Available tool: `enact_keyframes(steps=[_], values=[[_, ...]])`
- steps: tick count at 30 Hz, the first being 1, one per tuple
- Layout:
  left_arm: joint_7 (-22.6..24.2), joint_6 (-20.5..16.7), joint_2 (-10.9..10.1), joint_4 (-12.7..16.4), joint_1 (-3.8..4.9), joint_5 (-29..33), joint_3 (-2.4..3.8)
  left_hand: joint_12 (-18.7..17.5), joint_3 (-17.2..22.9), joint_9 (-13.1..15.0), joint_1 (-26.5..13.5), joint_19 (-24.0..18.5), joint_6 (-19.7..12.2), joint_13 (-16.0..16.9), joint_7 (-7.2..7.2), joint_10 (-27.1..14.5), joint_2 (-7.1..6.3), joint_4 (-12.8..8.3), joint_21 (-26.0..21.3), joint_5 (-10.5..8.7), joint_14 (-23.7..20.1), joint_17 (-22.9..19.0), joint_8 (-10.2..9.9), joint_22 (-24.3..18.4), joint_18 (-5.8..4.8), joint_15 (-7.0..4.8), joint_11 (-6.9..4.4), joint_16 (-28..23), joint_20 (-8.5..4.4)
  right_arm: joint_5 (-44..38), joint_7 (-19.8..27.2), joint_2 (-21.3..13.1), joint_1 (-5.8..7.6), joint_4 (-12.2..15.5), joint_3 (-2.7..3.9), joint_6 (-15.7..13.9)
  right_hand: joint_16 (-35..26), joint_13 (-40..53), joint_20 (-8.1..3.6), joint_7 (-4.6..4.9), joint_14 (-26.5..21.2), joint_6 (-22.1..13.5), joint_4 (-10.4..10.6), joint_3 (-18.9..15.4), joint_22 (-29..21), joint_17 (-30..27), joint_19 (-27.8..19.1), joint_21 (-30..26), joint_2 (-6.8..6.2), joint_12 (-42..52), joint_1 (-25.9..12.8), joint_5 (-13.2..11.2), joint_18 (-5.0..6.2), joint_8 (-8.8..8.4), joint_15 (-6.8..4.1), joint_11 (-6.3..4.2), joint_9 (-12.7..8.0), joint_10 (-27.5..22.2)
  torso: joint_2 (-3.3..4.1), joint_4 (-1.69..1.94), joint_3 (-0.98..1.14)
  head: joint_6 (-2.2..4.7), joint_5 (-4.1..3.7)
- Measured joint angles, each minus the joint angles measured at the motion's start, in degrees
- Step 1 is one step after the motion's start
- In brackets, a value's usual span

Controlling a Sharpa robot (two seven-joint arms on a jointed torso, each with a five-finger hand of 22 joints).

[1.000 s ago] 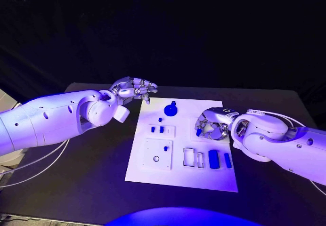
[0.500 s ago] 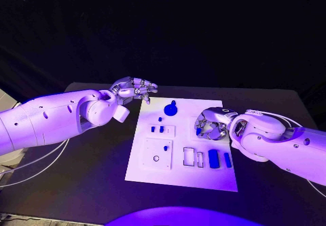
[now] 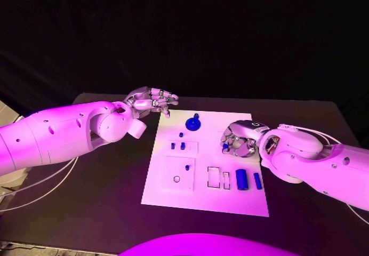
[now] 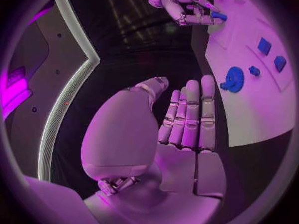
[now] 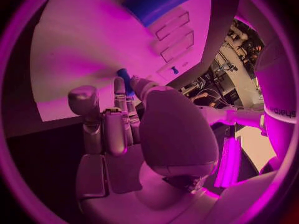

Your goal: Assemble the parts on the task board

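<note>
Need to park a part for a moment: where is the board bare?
The task board is bare along its near edge, below the square plate and long blue parts. The middle is crowded, and the right hand pinches a small blue part there.

A black tabletop (image 3: 100, 197) stands before a black curtain (image 3: 200, 48) that hangs in soft folds across the whole back of the scene. A white cable (image 3: 34, 186) trails over the tabletop's near left part — the rest beyond lies in darkness.
</note>
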Motion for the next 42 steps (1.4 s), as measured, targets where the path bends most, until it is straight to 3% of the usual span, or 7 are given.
enact_keyframes(steps=[3, 8, 11, 17, 31, 38, 42], values=[[-0.02, 0.04, 0.01, 0.0, 0.0, 0.0, 0.0, 0.0, 0.0, 0.0, 0.0, 0.0, 0.0, 0.0, 0.0, 0.0, 0.0, 0.0, 0.0, 0.0, 0.0, 0.0, 0.0, 0.0, 0.0, 0.0, 0.0, 0.0, 0.0, -0.06, -0.13, -0.06, -0.1, 0.11, -0.01, -1.26, 0.0, 0.18, -0.21, -0.5, 0.0, 0.56, -0.04, 0.47, 0.5, 0.06, 0.21, 0.2, 0.19, 0.13, -0.18, 1.88, 0.0, 1.03, -0.41, -0.35, 0.42, 1.0, 0.0, 0.0, 0.0, -0.01, -0.04], [-0.03, 0.11, 0.09, -0.04, 0.0, 0.0, 0.0, 0.0, 0.0, 0.0, 0.0, -0.21, 0.0, 0.0, 0.0, -0.21, 0.0, 0.0, 0.0, 0.0, 0.0, 0.04, 0.0, 0.0, 0.0, 0.0, -0.21, 0.0, 0.21, -0.11, -0.53, -0.2, -0.31, 0.33, -0.13, -3.47, 0.0, 0.89, -0.51, -0.52, -0.02, 0.7, -0.9, 1.34, 1.12, 0.16, 0.5, 0.52, 0.33, 0.2, -0.04, 3.52, 0.0, 1.03, -0.84, -0.97, 0.4, 2.39, -0.01, 0.01, -0.01, 0.31, -0.15], [-0.04, 0.14, 0.09, -0.06, 0.0, 0.0, 0.0, 0.0, 0.0, 0.0, 0.0, -0.21, 0.0, 0.0, 0.0, -0.21, 0.0, 0.0, 0.0, 0.0, 0.0, 0.05, 0.0, -0.01, 0.0, 0.0, -0.21, 0.0, 0.21, -0.16, -0.8, -0.3, -0.34, 0.43, -0.14, -4.56, 0.0, 1.24, -0.51, -0.52, -0.02, 0.69, -2.05, 2.17, 1.34, 0.2, 0.5, 0.52, 0.81, 0.22, 0.45, 3.01, -0.88, 1.03, -0.84, -1.04, 0.4, 2.49, -0.03, 0.03, -0.02, 0.36, -0.23], [-0.05, 0.18, 0.09, -0.09, 0.0, 0.0, 0.0, 0.0, 0.0, 0.0, 0.0, -0.21, 0.0, 0.0, 0.0, -0.21, 0.0, 0.0, 0.0, 0.0, 0.0, 0.05, 0.0, -0.01, 0.0, 0.0, -0.21, 0.0, 0.21, -0.35, -1.24, -1.16, -0.29, 1.3, -0.03, -7.31, 0.0, 1.56, -0.5, -0.64, -0.02, 0.57, -3.28, 3.38, 1.45, 0.09, 0.5, 0.52, 1.22, -0.58, 0.87, 2.8, -0.89, 1.03, -0.83, -0.92, 0.4, 2.75, -0.03, 0.03, -0.02, 0.29, -0.26], [-0.07, 0.2, 0.1, -0.11, 0.0, 0.0, 0.0, 0.0, 0.0, 0.01, 0.0, -0.21, 0.0, 0.01, 0.0, -0.2, 0.0, 0.0, 0.0, 0.0, 0.0, 0.04, 0.0, -0.01, 0.0, 0.0, -0.21, 0.0, 0.21, -0.25, -0.83, -4.53, 0.37, 9.73, 0.26, -11.99, 0.0, 1.82, -0.5, -0.52, -0.02, 0.07, -4.2, 4.29, 1.77, -0.02, 0.5, 0.49, 0.9, -0.94, 1.17, 4.16, -0.88, 1.03, -0.82, -0.69, 0.4, 2.95, -0.08, -0.01, -0.05, 0.2, 0.23], [-0.07, 0.2, 0.14, -0.12, 0.0, 0.0, 0.0, 0.0, 0.0, 0.01, 0.0, -0.21, 0.0, 0.01, 0.0, -0.2, 0.0, 0.0, 0.0, 0.0, 0.0, 0.04, 0.0, 0.04, 0.01, 0.0, -0.21, 0.0, 0.21, 0.41, 0.11, -3.79, 0.29, 11.97, 0.3, -13.24, 0.0, 1.82, -0.5, -0.56, -0.01, -0.08, -4.21, 4.29, 1.77, -0.02, 0.5, 0.49, 0.89, -0.94, 1.17, 4.16, -0.88, 1.19, -0.82, -0.65, 0.4, 2.97, -0.07, -0.01, -0.04, 0.04, 0.64], [-0.07, 0.2, 0.26, -0.17, 0.0, 0.0, 0.0, 0.0, 0.0, 0.01, 0.0, -0.21, 0.0, 0.01, 0.0, -0.2, 0.0, 0.0, 0.0, 0.0, 0.0, 0.04, 0.0, 0.04, 0.01, 0.0, -0.21, 0.0, 0.21, 0.84, 0.92, -1.64, -0.64, 12.27, 0.29, -13.74, 0.0, 1.83, -0.5, -0.49, -0.01, -0.19, -4.21, 4.28, 1.77, -0.02, 0.5, 0.48, 0.89, -0.93, 1.17, 4.15, -0.88, 1.36, -0.82, -0.58, 0.4, 3.04, -0.06, -0.08, -0.03, -0.02, 0.93]])
